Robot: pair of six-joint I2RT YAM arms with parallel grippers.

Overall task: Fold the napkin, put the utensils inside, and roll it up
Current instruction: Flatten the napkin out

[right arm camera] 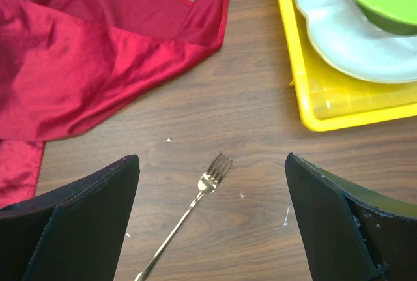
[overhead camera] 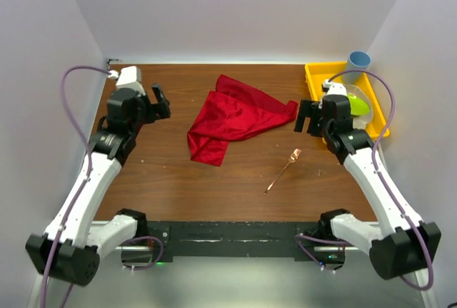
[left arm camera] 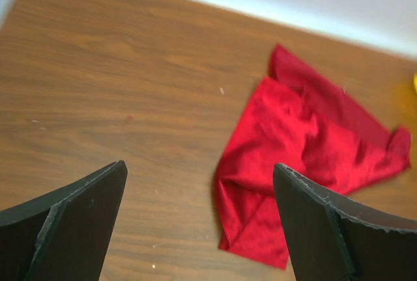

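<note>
Nearest, low and right of centre in the overhead view: copper-coloured fork (overhead camera: pixel 283 171), flat on the brown table (overhead camera: pixel 178 172). Tines toward the upper right, handle slanting to the lower left. Touched by nothing, and well apart from the cloth. In the right wrist view, seen at bottom centre, tines uppermost, framed by the two dark fingers (right arm camera: pixel 78 222) but down on the wood.

Next back, at mid-right of the overhead view: right gripper (overhead camera: pixel 308 116), spread wide and holding nothing. Placed above the fork in the picture, just beside the tray's left rim and near the cloth's right tip.

At mid-left: left gripper (overhead camera: pixel 158 102), likewise gaping wide and empty, over bare wood, apart from the cloth's left edge.

Centre, slightly above the middle: red napkin (overhead camera: pixel 232 118), rumpled and loosely lapped over itself, not rolled. One corner pointing right, another toward the top, a flap hanging to the lower left. Fills the right half of the left wrist view and the upper left of the right wrist view.

Farther, upper right: yellow tray (overhead camera: pixel 312 73) with a white plate (right arm camera: pixel 339 40) and a green bowl (overhead camera: pixel 360 106) inside.

Farthest, at the tray's upper right corner: blue cup (overhead camera: pixel 359 59); inside or behind the tray, cannot tell.
</note>
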